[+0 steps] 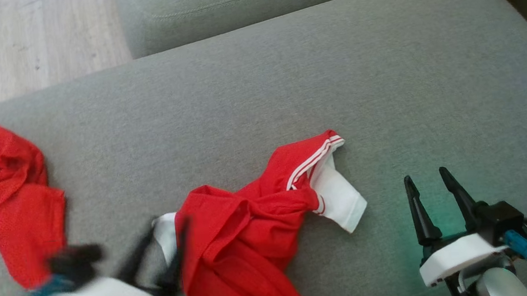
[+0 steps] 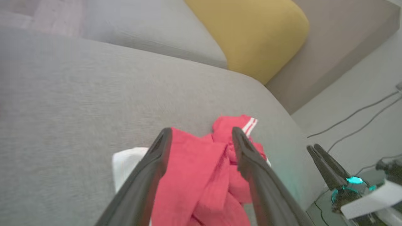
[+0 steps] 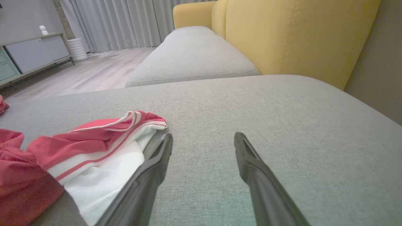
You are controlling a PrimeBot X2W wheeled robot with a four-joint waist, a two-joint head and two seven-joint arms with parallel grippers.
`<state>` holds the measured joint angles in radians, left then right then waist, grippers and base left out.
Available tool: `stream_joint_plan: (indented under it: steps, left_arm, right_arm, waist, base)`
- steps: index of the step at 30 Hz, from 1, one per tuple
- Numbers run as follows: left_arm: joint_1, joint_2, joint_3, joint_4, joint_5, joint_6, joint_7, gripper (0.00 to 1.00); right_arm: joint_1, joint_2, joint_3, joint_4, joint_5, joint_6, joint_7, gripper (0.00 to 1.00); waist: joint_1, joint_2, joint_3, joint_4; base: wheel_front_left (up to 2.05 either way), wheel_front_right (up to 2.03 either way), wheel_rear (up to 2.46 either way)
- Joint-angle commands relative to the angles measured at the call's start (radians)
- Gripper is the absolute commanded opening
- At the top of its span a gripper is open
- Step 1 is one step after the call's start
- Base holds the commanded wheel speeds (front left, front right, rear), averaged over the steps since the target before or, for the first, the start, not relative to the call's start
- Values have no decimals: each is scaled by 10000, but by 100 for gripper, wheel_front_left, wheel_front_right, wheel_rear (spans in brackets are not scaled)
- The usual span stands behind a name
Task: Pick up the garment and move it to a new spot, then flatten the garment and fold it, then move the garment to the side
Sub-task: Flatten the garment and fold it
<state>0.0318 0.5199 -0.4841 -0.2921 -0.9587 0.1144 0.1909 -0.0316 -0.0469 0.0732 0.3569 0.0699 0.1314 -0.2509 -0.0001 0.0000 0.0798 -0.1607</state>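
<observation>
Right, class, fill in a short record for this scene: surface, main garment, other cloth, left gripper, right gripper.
surface: grey sofa cushion
main garment: red and white shirt, crumpled mid-cushion, not flattened or folded
other cloth: second red garment, bunched at the cushion's left edge
left gripper: open, over the shirt, holding nothing
right gripper: open, empty, to the right of the shirt

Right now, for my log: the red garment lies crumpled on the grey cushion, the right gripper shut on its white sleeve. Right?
No: the right wrist view shows the right gripper open beside the sleeve, holding nothing. The rest stands.
</observation>
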Motion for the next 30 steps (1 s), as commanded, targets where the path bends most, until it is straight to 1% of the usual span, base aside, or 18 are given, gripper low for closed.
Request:
stream_joint_plan:
  steps: [1,4,7,8,10,13,15,21,29,30]
  left_arm:
    - [-587,-179,-46,-157,413,82,-86,100]
    - [-1180,-788,-1038,623,1560,263,-138,100]
    - [-1899,-1442,-1653,1372,2419,402,-331,100]
    - [-1899,-1442,-1653,1372,2419,402,-331,100]
    - [-2343,-1714,-1991,1748,2820,357,-336,100]
    - [-2861,-1830,-2541,2246,3368,167,-111,100]
    - [-3061,-1883,-2700,2515,3572,144,-57,100]
    - [-3495,-1751,-2715,3347,4057,389,-11,100]
    - [-3589,-1447,-2784,3994,4215,553,368,100]
    - [-3597,-1433,-2734,4026,4218,595,305,41]
  right_arm:
    - [-214,-33,251,-338,-77,-7,-109,100]
    - [-313,-33,323,-336,-123,-7,-109,100]
    - [-396,-33,373,-313,-152,-7,-109,100]
    - [-396,-33,373,-313,-152,-7,-109,100]
    - [-437,-33,405,-289,-172,-7,-109,100]
    - [-464,-33,489,-253,-188,-7,-109,100]
    - [-455,-33,525,-231,-184,-7,-109,100]
    - [-418,-33,550,-211,-154,-7,-109,100]
    - [-400,-33,532,-201,-113,-7,-109,100]
    - [-394,-33,520,-209,-111,-7,-109,100]
  waist:
    - [1,0,122,136]
    - [1,0,258,260]
    - [1,0,324,303]
    - [1,0,324,303]
    - [1,0,366,309]
    - [1,0,386,254]
    - [1,0,393,199]
    - [1,0,437,80]
    - [1,0,443,17]
    - [1,0,446,26]
  base:
    - [0,0,0]
    - [0,0,0]
    - [0,0,0]
    - [0,0,0]
    - [0,0,0]
    - [0,0,0]
    - [0,0,0]
    - [0,0,0]
    - [0,0,0]
    - [0,0,0]
